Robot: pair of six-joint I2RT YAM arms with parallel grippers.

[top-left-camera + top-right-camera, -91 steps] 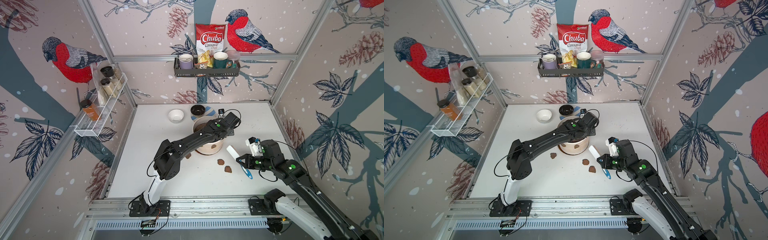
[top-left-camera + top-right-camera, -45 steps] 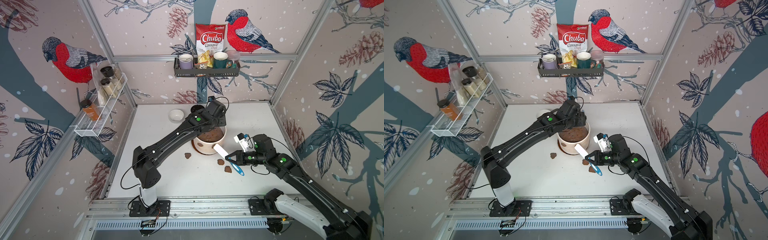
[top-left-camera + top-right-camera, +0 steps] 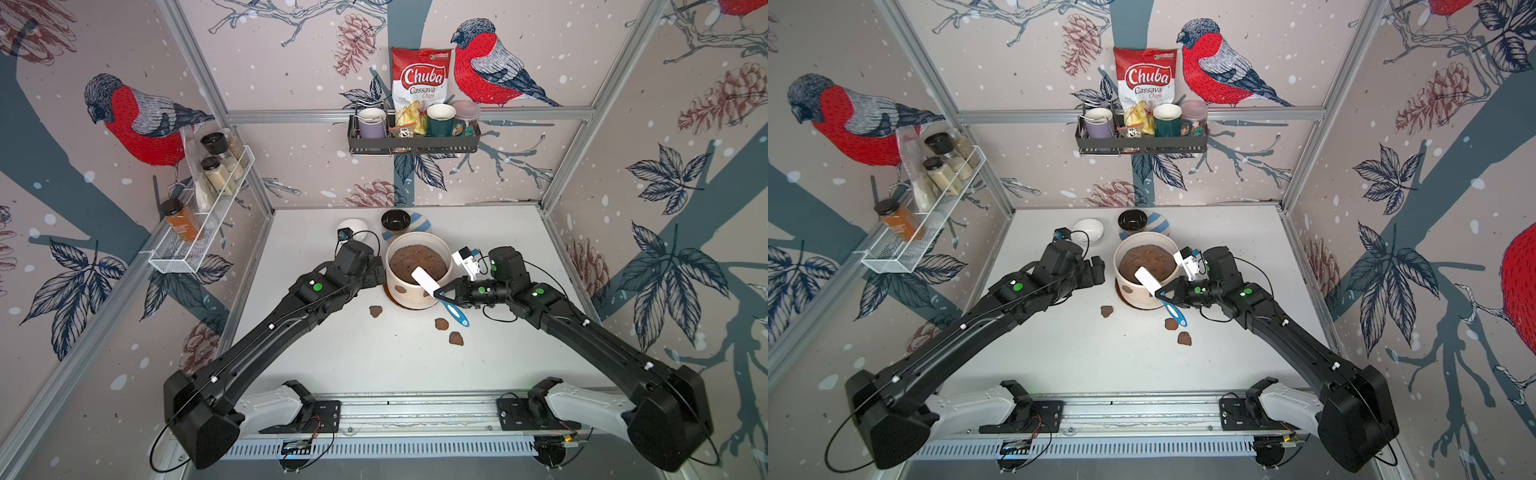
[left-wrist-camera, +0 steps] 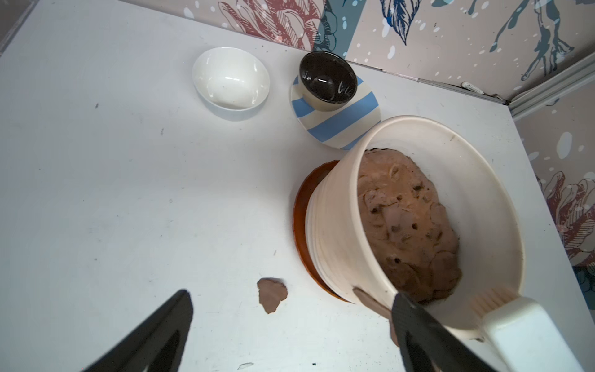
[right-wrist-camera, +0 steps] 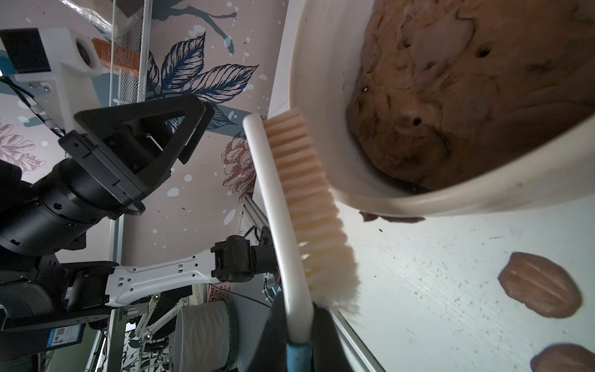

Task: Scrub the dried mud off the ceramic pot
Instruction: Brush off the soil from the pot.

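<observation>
My right fingers are clamped on the brush where its white neck meets the blue handle. The right wrist view cuts both them and the handle off at its edge. The bristles face the ceramic pot at its rim, and I cannot tell whether they touch it.

My left fingers stand wide apart, holding nothing. Only their tips show in the left wrist view: one over bare bench, the other crossing in front of the pot's near wall, just beside it. The brush head there is a blurred white block in the corner.

Both arms reach forward low from the front rail and meet at the pot, the left wrist at its left side and the right wrist at its right.

The dried mud shows as one patch on the pot's wall facing me and a second half hidden behind the brush. Three flakes lie loose on the bench in front, one in the gap between my left fingers. The left wrist hides part of the white bowl.
</observation>
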